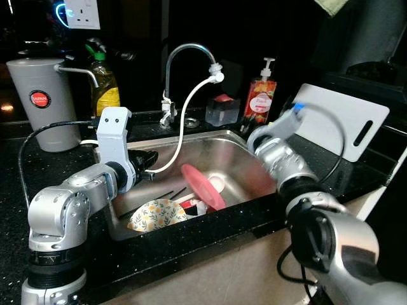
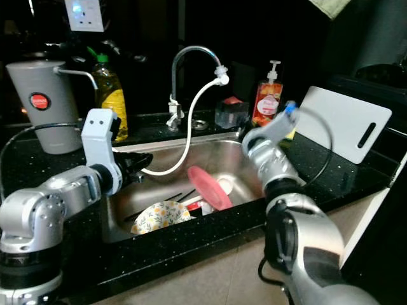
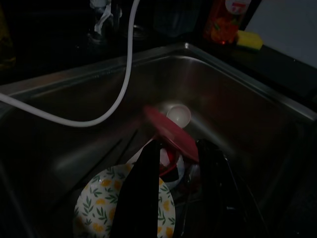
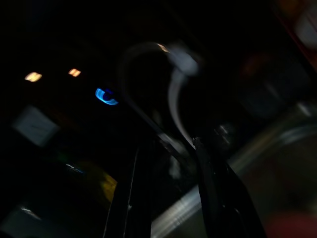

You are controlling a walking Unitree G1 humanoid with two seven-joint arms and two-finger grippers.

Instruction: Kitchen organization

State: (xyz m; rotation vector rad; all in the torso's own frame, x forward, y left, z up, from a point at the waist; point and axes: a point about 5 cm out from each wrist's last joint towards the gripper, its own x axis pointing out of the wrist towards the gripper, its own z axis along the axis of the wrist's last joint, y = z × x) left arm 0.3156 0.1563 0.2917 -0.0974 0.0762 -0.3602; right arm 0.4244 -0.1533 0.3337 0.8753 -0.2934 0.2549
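Left eye view: left end effector (image 1: 150,160) hangs over sink (image 1: 248,147) near-left rim, pointing right, about level, over basin. Fingers look slightly apart w/ nothing between, though left wrist view is dark. Dishes lie right & below it: floral plate (image 1: 157,213) nearest, flat at near-left; pink plate (image 1: 202,185) tilted on edge mid-basin, long axis running far-left to near-right; small white cup (image 3: 179,114) just behind. Left arm nearer, prob. goes for floral plate. Right end effector (image 4: 168,148) over right rim, narrowly parted, empty, aimed at faucet (image 1: 188,58).
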